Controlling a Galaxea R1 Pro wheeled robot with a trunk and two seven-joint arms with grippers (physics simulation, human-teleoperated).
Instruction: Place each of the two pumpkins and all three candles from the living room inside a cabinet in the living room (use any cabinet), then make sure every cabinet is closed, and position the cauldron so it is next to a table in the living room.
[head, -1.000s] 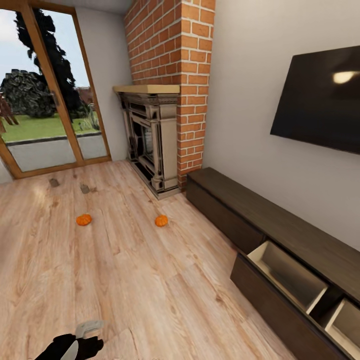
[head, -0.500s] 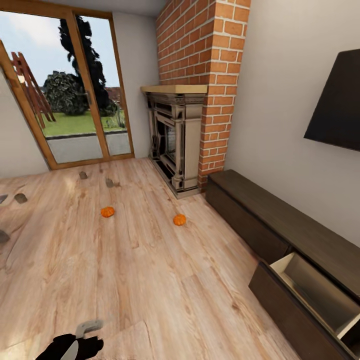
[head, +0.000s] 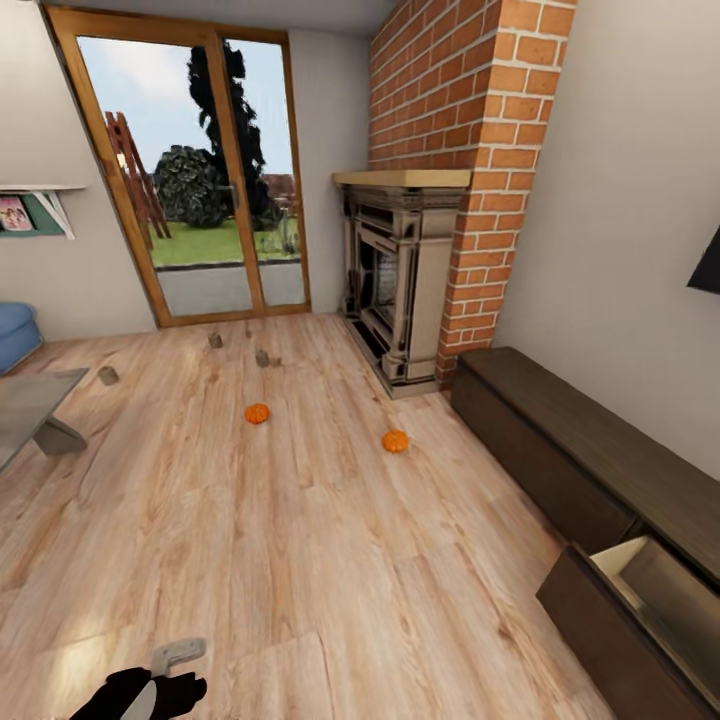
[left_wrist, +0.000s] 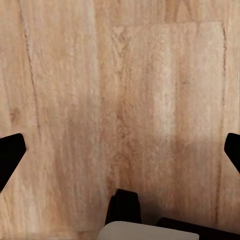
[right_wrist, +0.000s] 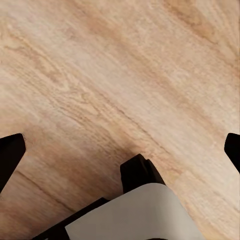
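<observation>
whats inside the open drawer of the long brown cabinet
The open drawer of the cabinet shows a bare pale lining, with no pumpkin or candle in the visible part. Its far end is cut off by the picture's edge, so that part is unknown.

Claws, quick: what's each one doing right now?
Left claw: open, holding nothing, over bare floor.
Right claw: open, holding nothing, over bare floor.

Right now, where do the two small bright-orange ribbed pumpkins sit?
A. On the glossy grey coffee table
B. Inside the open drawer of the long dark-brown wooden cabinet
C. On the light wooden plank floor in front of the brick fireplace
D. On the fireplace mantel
C. Both pumpkins, one and the other, rest on the bare floor, apart from the cabinet, whose open drawer looks empty.
</observation>
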